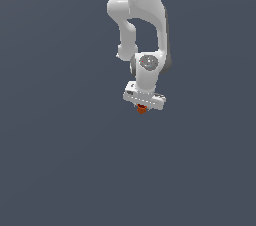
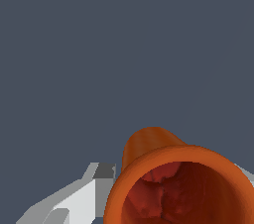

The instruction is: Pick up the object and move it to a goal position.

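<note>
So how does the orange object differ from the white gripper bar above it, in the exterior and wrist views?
Colour: the orange object is orange-red, while the gripper bar is white. Size: in the exterior view the object is far smaller than the bar. Shape: the wrist view shows the object as a flared, hollow cup with a dark red inside, while the bar is a flat, straight block. Both sit at the arm's tip, the object directly under the bar.

A plain, flat slate-grey surface (image 1: pixel 60 160) fills the whole background in both the exterior and wrist views, even in tone, unmarked, with nothing else on it
</note>
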